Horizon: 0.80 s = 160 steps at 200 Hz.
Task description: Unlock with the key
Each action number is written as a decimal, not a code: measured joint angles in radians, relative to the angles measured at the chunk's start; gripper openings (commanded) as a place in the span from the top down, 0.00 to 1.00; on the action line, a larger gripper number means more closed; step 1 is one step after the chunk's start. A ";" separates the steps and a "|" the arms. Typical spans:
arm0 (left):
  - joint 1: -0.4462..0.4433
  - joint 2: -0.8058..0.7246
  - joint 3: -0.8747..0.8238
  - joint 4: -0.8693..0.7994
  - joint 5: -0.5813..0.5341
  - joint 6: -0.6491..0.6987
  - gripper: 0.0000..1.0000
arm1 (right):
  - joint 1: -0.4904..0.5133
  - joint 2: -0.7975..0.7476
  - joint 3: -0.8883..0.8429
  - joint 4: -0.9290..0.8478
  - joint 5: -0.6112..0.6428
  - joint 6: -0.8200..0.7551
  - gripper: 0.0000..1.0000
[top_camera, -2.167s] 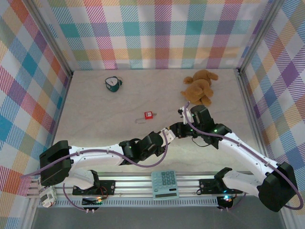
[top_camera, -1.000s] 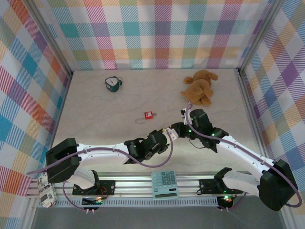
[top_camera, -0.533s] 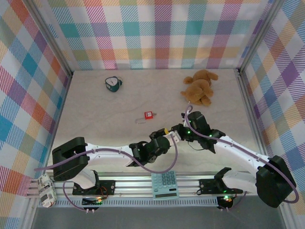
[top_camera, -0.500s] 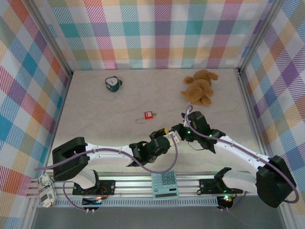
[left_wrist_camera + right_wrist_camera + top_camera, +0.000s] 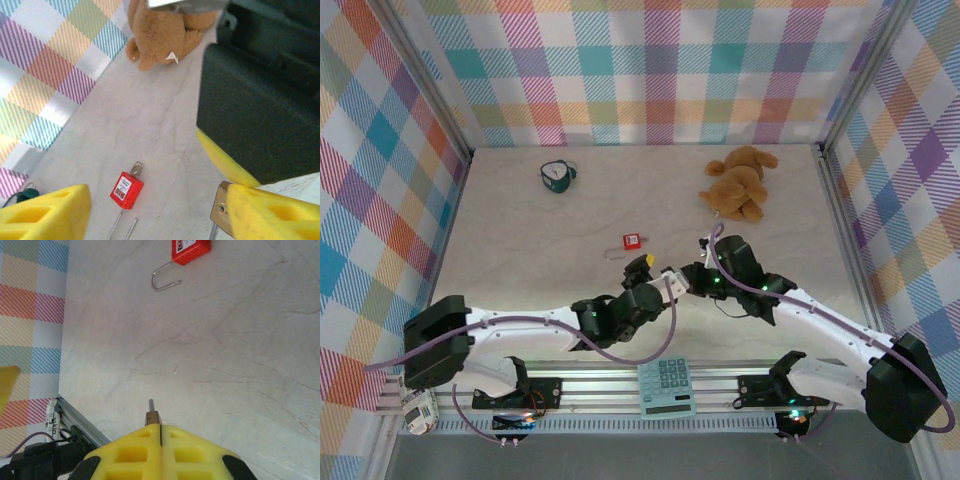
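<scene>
Presently right end effector (image 5: 161, 430) together, clamped on the key (image 5: 151, 411), whose thin tip pokes out above the bare desk (image 5: 240, 365). Left end effector (image 5: 155, 202) apart, holding nothing, just left of the right one. Red padlock (image 5: 191, 249) lies farther out, mid-desk. Teddy bear (image 5: 740, 183) at far right.

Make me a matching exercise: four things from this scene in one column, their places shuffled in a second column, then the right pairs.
Things
1. red padlock
2. teddy bear
3. calculator
4. key

Places
A. on the metal rail at the near edge
B. pinched in the shut right gripper
C. far right part of the table
D. lying flat around mid-table

Pairs: 1-D, 2-C, 3-A, 4-B
</scene>
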<state>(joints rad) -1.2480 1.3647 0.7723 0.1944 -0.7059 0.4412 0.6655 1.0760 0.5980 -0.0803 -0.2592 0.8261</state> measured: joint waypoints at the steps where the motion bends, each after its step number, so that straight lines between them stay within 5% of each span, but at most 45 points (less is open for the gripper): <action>1: 0.000 -0.002 0.000 -0.001 0.000 -0.001 0.24 | 0.000 0.000 0.000 0.002 0.000 0.000 1.00; 72: 0.011 -0.204 -0.026 -0.067 0.022 -0.086 0.25 | 0.003 0.001 0.000 0.043 -0.019 -0.003 1.00; 97: 0.040 -0.261 -0.027 -0.151 0.074 -0.122 0.15 | 0.003 0.000 -0.003 0.053 -0.023 -0.003 1.00; 160: 0.070 -0.165 -0.029 -0.254 0.243 -0.206 0.03 | -0.011 -0.010 -0.031 0.106 -0.053 -0.002 1.00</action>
<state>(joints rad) -1.1782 1.1999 0.7429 -0.0593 -0.4629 0.2352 0.6548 1.0660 0.5671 0.0257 -0.3119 0.8238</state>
